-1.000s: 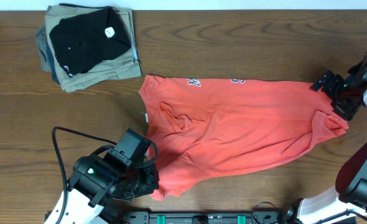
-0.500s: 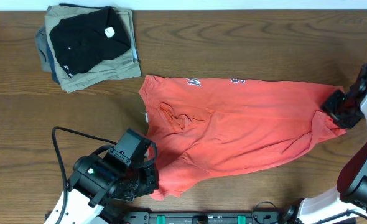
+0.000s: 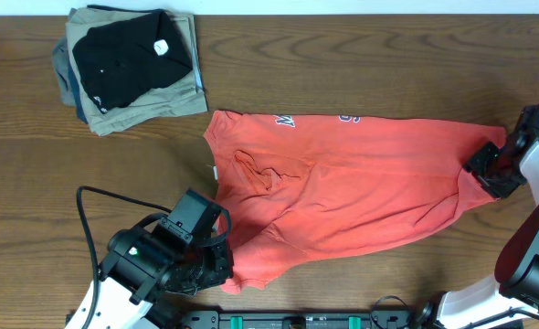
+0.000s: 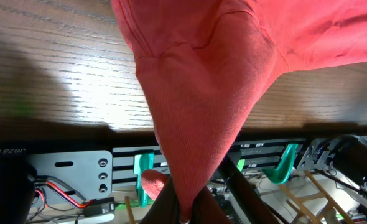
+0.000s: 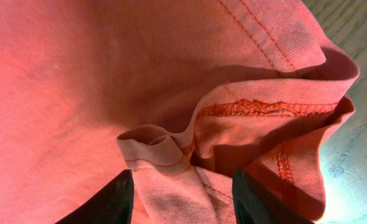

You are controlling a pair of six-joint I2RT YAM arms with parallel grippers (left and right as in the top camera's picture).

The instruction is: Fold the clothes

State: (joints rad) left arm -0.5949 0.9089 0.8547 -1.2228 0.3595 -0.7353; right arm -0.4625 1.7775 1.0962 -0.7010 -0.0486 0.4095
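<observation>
The clothes, a red-orange T-shirt (image 3: 361, 192), lie spread across the middle of the table with white lettering along the far edge. My left gripper (image 3: 216, 265) is at the shirt's near-left corner, at the table's front edge. In the left wrist view it (image 4: 183, 214) is shut on a stretched point of the fabric (image 4: 196, 93). My right gripper (image 3: 489, 169) sits on the shirt's right end. In the right wrist view a bunched fold with a stitched hem (image 5: 171, 155) fills the gap between its dark fingers (image 5: 118, 202), which are still part open on both sides of it.
A stack of folded garments (image 3: 128, 68), black on top of khaki and blue, lies at the back left corner. The left arm's black cable (image 3: 82, 219) loops over the wood. Below the table's front edge are a metal frame and wiring (image 4: 59, 168).
My right gripper has come down from beside the shirt's right end onto its folded edge, and its jaws have closed in on the fabric. The left gripper and the shirt's left corner have not moved.
</observation>
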